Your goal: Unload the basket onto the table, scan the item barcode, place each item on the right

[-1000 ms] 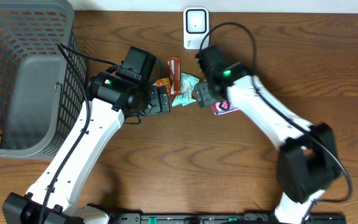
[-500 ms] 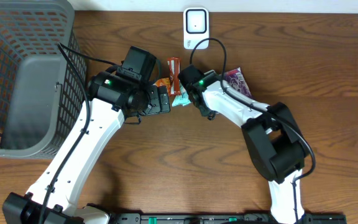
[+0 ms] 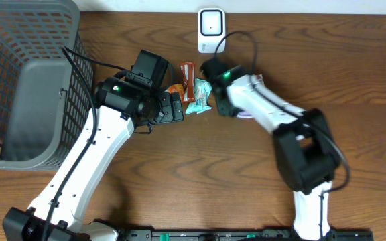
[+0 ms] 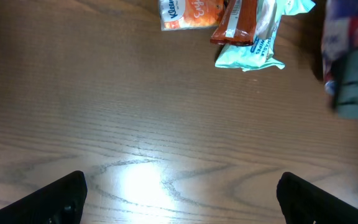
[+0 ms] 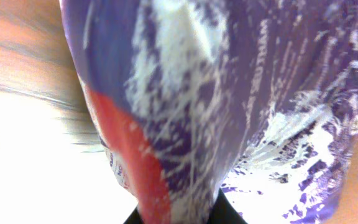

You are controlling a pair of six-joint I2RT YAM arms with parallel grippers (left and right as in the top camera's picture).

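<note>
Soft even overhead light, glare on table, right wrist blurred

The overhead camera is looking straight down on the table. The left wrist camera is facing the wood closely, sharing the teal packet. The right wrist camera is pressing against a purple wrapper.

Left jaws wide apart, right jaws closed.

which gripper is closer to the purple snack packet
Right. The right gripper is shut on the purple snack packet, which fills its wrist view. The left gripper hangs open on the other side of the snack pile, apart from the packet.
</note>
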